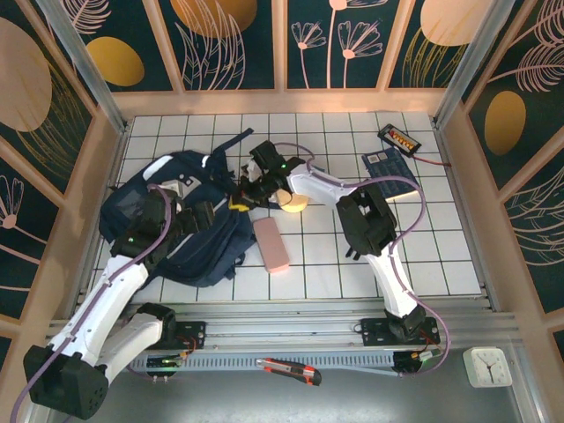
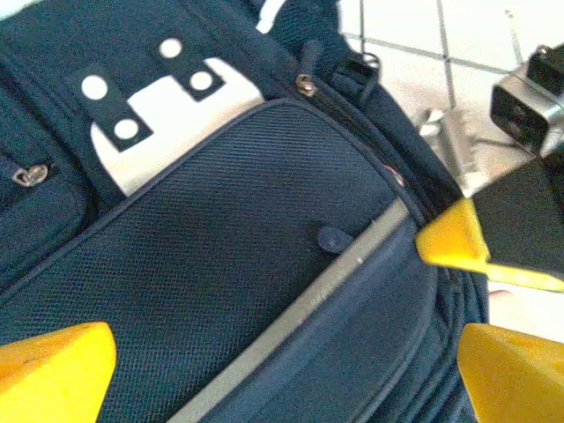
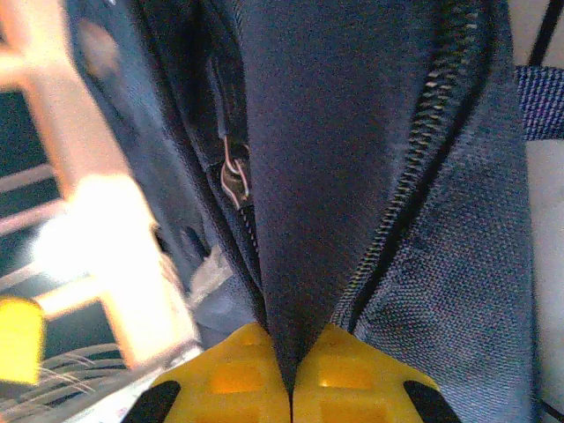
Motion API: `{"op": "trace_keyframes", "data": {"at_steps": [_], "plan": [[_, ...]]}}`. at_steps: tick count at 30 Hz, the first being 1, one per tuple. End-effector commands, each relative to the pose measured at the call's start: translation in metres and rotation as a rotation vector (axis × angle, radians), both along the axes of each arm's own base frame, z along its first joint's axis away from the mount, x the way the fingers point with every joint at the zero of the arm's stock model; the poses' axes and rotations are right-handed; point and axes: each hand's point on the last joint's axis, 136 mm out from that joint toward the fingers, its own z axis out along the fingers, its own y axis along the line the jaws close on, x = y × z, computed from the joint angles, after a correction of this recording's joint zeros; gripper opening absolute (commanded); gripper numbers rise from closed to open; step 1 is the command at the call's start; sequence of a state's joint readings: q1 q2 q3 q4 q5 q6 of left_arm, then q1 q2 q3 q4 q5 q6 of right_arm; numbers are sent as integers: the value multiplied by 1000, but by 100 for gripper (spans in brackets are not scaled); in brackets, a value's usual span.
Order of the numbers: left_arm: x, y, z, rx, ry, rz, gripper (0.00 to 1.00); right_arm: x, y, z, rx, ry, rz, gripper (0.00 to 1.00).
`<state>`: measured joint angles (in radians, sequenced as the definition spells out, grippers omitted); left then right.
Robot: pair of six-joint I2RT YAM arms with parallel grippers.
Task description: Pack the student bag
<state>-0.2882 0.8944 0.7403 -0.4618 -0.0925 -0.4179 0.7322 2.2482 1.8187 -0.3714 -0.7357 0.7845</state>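
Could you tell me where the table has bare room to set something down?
Bare tiles: between the pink case and the right arm, right of that arm, and along the far edge between the student bag and the black device. Crowded right of the bag.

surface: white grid table point(image 1: 423, 264) | on it: student bag point(image 1: 220, 251), pink case point(image 1: 271, 244), blue notebook point(image 1: 390, 169), black device point(image 1: 399, 137)

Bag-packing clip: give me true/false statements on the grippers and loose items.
The right gripper is shut on fabric of the bag. True.
The left gripper clamps a strap. False: it is open over the bag.
The pink block lies inside the bag. False: it lies on the table beside the bag.
A blue book lies on the table right of the bag. True.
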Motion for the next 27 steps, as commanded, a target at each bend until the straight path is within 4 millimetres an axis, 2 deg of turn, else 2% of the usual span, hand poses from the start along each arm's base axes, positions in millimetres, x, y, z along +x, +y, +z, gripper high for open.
{"op": "trace_keyframes", "data": {"at_steps": [1,5,6,10,16,18,22,27], "plan": [[12,-9,54,16,-130,-80,99,66,-6,141,312,-172,-183,0],[22,-22,83,10,-166,-149,99,91,-20,185,415,-196,-291,0],[25,-26,94,5,-180,-169,99,93,-21,195,430,-207,-302,0],[30,-37,102,-7,-166,-210,99,92,-18,225,460,-249,-317,0],[34,-59,88,-4,-138,-244,99,83,-11,258,508,-283,-316,0],[38,-56,79,23,-117,-207,99,79,-7,265,526,-282,-302,0],[48,-37,66,87,-88,-88,98,67,0,268,529,-280,-271,0],[58,-45,43,97,-32,-115,90,53,2,267,536,-271,-254,0]]}}
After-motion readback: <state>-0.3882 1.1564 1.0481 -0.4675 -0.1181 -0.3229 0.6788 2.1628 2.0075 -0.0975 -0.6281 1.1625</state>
